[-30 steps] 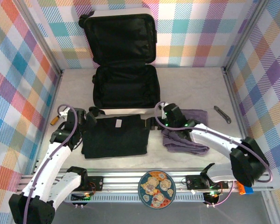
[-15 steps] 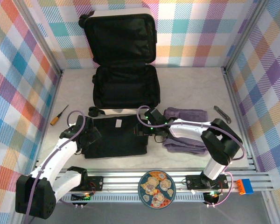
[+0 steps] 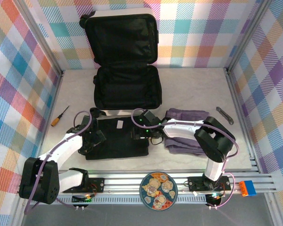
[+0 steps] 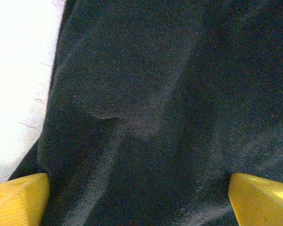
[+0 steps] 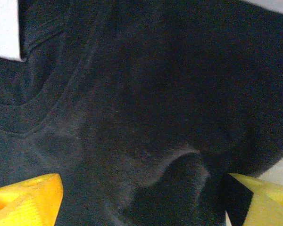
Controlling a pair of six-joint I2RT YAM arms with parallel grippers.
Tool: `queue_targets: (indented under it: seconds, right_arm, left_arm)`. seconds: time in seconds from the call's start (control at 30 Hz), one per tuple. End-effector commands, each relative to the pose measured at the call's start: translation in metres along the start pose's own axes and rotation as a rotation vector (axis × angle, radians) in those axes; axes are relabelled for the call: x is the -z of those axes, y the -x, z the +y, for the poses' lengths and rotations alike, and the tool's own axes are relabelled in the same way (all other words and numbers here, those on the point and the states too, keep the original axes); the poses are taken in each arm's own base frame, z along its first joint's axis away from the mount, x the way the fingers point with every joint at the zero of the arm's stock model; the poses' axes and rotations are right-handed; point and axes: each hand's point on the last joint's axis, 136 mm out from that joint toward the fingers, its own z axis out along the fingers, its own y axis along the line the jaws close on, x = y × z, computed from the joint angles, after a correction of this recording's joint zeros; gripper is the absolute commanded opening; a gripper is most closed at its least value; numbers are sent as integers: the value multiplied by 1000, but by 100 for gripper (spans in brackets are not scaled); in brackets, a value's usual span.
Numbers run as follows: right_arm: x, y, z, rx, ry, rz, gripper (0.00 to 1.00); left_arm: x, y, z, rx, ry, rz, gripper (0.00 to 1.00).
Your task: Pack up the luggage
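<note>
**A:** Where is the luggage [image 3: 127, 89] found?
**B:** It is laid open at the back of the table. Its lid is stood up against the rear wall and its black lining is exposed.
**A:** What is seen in front of the luggage?
**B:** A folded black garment [image 3: 117, 141] is spread just in front. A folded purple garment [image 3: 187, 115] is laid in front and to the right.
**A:** How are the pincers set?
**B:** The left gripper [image 3: 95, 138] is held in front of the luggage's left corner and the right gripper [image 3: 142, 133] in front of its right corner. Both are low over the black garment. Both are spread wide and released, with nothing grasped.
**A:** Anything smaller?
**B:** A screwdriver [image 3: 59, 116] is seen left of the luggage's front edge.
</note>
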Motion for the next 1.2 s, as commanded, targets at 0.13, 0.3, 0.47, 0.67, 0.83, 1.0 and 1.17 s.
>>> queue_targets:
  seconds: [0.13,0.3,0.47,0.67,0.83,1.0,1.17]
  right_arm:
    - [-14,-19,29,35,50,88,86]
    - [-18,-21,35,44,57,103,82]
    - [-18,-21,36,48,57,107,79]
    - [-22,-19,39,70,52,117,65]
    - [-17,-15,41,127,46,118,25]
    - [1,-6,43,225,27,94,1]
    - [35,6,55,320,42,60,0]
  left_arm:
    - [6,-17,-27,-50,-166,61,91]
    - [15,-22,-35,-83,-223,51,90]
    - [11,-28,-47,-104,-274,68,86]
    - [7,-32,-55,-164,-274,77,67]
    - [16,-29,-57,-202,-272,53,31]
    - [35,-30,-50,-227,-265,29,8]
    - [70,-27,-54,-212,-356,-29,0]
